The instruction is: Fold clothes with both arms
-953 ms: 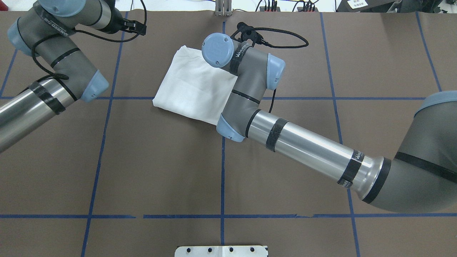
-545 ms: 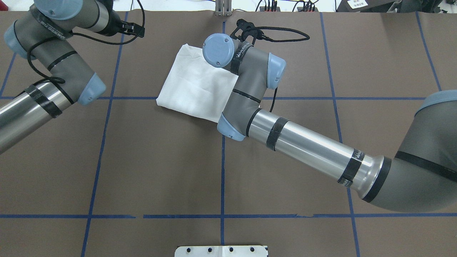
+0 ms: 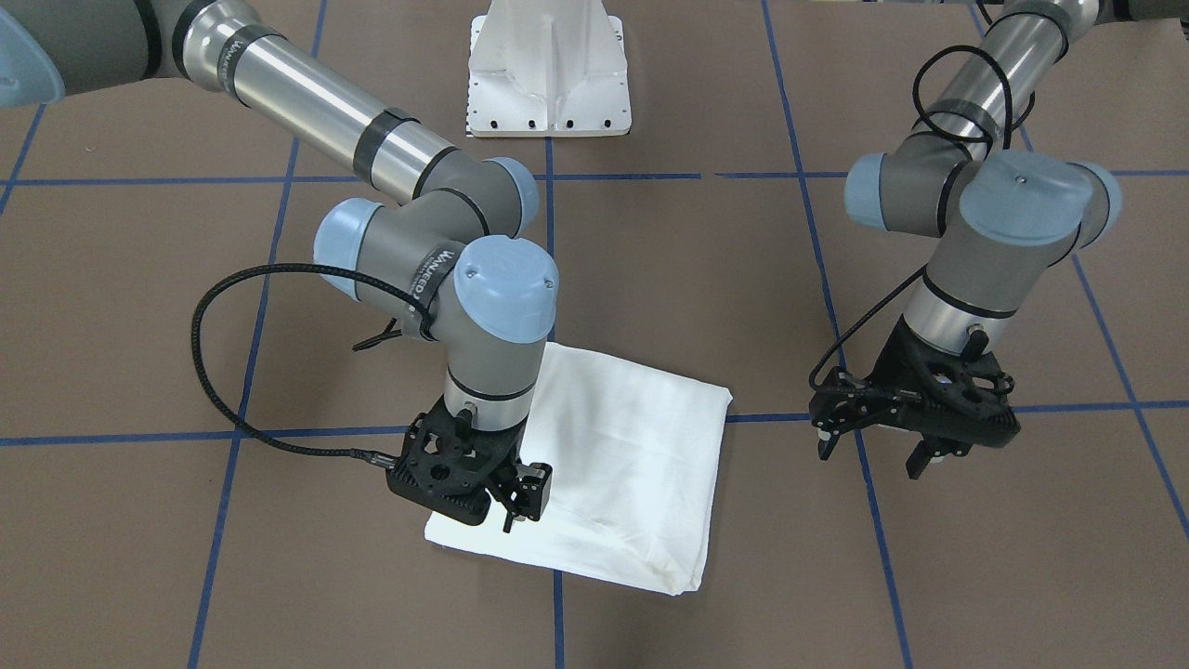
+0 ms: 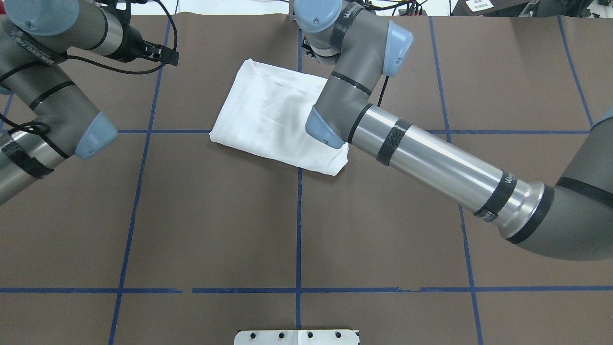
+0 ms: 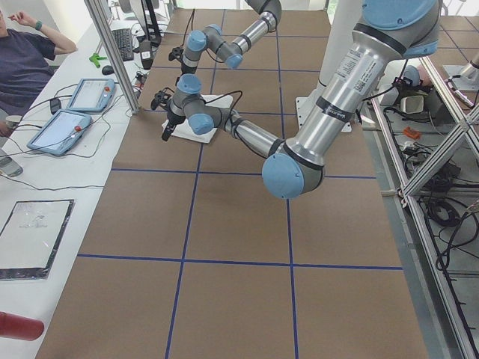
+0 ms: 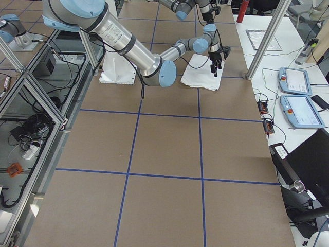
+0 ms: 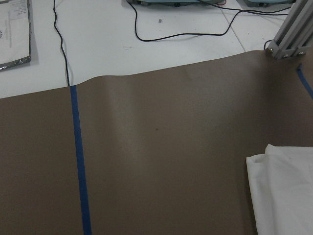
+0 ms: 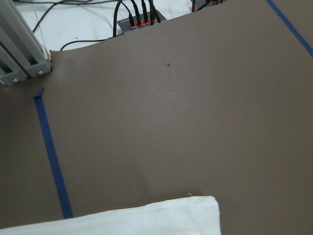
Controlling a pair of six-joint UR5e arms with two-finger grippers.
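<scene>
Bright, even overhead light leaves only soft, faint shadows on the brown surface [image 4: 215, 230]. Glare streaks the silver tube of the right arm [image 4: 440, 163]. The white shirt [image 3: 632, 465] is nearly washed out. Wrist views look slightly soft; side views bend at the edges.

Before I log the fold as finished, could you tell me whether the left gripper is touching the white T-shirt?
Apart. The front-facing view shows bare table between the left gripper and the white T-shirt.
</scene>
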